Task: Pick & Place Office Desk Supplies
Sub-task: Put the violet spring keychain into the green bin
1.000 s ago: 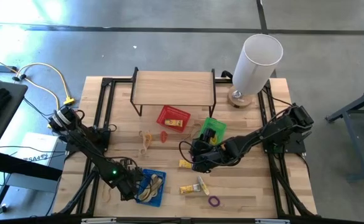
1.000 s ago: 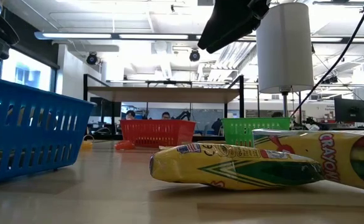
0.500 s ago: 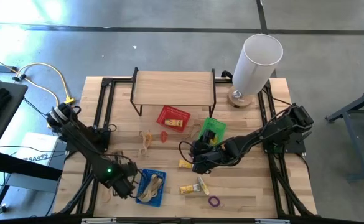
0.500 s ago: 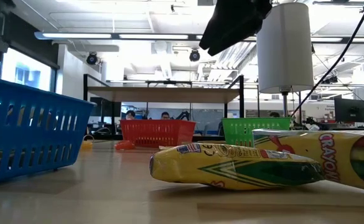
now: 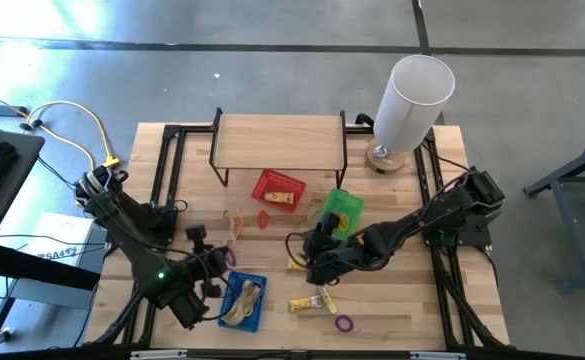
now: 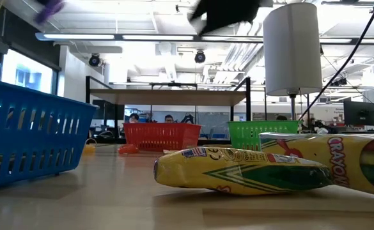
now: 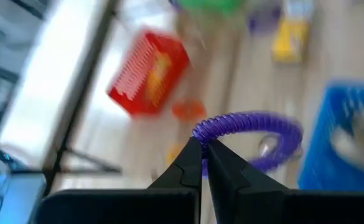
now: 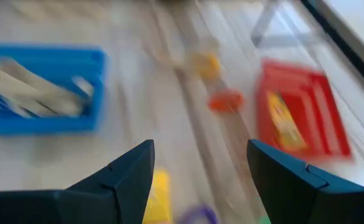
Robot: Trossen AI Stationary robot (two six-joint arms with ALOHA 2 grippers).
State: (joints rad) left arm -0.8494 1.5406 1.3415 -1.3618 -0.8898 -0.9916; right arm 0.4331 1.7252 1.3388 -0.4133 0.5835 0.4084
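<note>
Three baskets are counted on the table: one blue [image 5: 242,301], one red [image 5: 278,189], one green [image 5: 340,210]. Three purple loops are seen, one held at the left gripper [image 7: 201,151] as a purple coil [image 7: 250,127], one lying near the front edge [image 5: 344,323], one by a yellow pack. Four yellow crayon packs are spotted: [image 5: 296,264] three on the table and [image 5: 279,198] one inside the red basket. One white cylinder [image 5: 412,100] is tallied.

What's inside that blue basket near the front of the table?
The blue basket holds several pale tan bands lying in a heap. Whatever is beneath them is covered, and the left arm hides the basket's left edge.
</note>
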